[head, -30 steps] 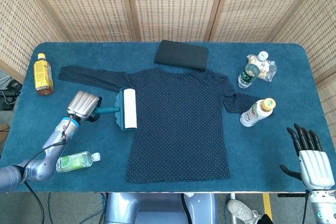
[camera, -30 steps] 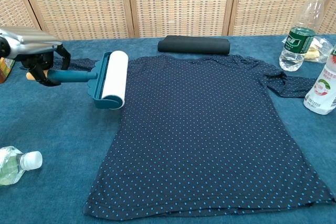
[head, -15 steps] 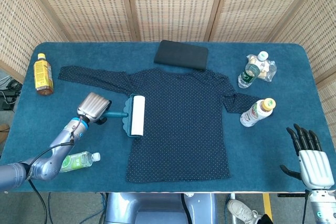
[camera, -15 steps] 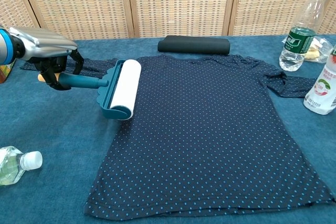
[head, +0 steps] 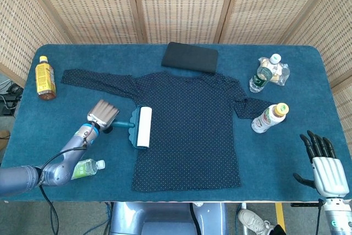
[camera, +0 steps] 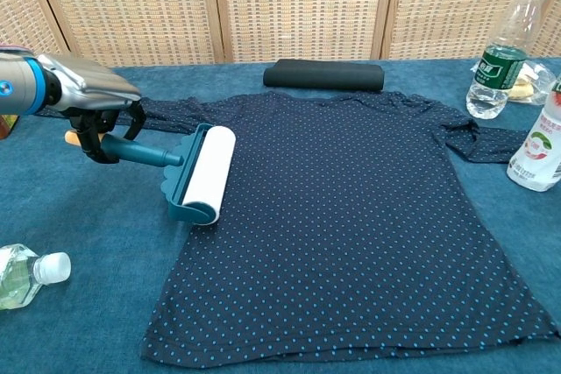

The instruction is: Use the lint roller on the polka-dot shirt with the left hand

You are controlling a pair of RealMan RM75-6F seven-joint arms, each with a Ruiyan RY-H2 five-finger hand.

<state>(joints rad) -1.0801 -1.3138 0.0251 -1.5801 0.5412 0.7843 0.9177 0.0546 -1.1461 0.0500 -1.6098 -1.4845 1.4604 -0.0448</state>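
The counter (head: 181, 202) under its blue cloth carries everything, and the polka-dot shirt (head: 190, 125) lies spread flat across the middle of it, sleeves out to either side. I judge the shirt soft and thin, likely to bunch or drag along the cloth if I press unevenly, so it wants light, even strokes and no tugging. My left robot hand (camera: 92, 98) grips the lint roller (camera: 200, 172) by its teal handle, fingers wrapped round the far end, which is the right place to hold it. The roller itself looks light and stiff, its white sticky drum resting on the shirt's left edge, just below the sleeve. My right robot hand (head: 324, 163) hangs released with fingers apart over the counter's near right corner, well apart from the shirt.
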